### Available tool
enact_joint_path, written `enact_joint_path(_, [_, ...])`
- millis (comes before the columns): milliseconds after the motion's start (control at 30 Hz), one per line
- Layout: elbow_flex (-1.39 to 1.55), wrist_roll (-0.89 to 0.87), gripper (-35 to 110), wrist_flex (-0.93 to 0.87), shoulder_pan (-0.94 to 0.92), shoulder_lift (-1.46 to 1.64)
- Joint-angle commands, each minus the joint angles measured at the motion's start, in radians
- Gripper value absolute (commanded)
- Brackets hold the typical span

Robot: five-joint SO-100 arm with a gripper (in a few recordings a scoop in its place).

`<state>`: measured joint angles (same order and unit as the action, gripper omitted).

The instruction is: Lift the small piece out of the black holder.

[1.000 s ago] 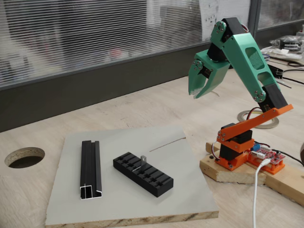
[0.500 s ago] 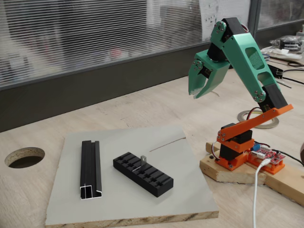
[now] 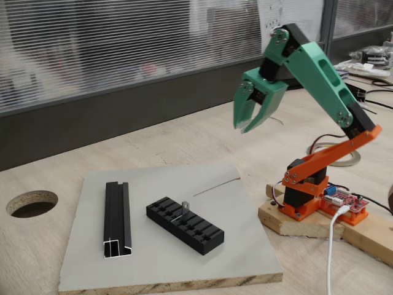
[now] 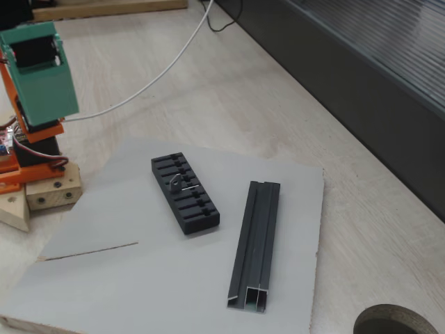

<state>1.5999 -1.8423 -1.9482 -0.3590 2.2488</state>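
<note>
The small piece (image 3: 183, 209) (image 4: 174, 183) stands upright in a slot near the middle of the black holder (image 3: 185, 225) (image 4: 184, 192), which lies diagonally around the centre of the grey board (image 3: 233, 246) (image 4: 125, 278). A black channel rail (image 3: 116, 219) (image 4: 256, 243) lies apart from it, nearer the board's edge, with bare board between them and around the holder. The gripper (image 3: 244, 123) hangs high above the wooden worktop (image 3: 184, 138) beyond the board's far corner, jaws nearly shut and holding nothing.
</note>
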Motion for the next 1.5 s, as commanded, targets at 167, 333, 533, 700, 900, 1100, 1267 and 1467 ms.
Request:
enact_joint_path(167, [-0.025, -0.394, 12, 0.144, 0.43, -0.215])
enact_joint_path(333, [-0.026, -0.402, 12, 0.155, 0.534, -0.405])
enact_joint_path(533, [-0.037, -0.403, 12, 0.153, 0.537, -0.471])
enact_joint_path(700, [-0.04, -0.405, 12, 0.155, 0.545, -0.486])
enact_joint_path(900, [-0.043, -0.565, 13, 0.167, 0.545, -0.488])
enact_joint_path(1100, [-0.028, -0.617, 13, 0.302, 0.548, -0.477])
enact_joint_path(1267, [-0.023, -0.629, 23, 0.344, 0.548, -0.472])
enact_joint_path(1467, [-0.025, -0.627, 39, 0.341, 0.548, -0.486])
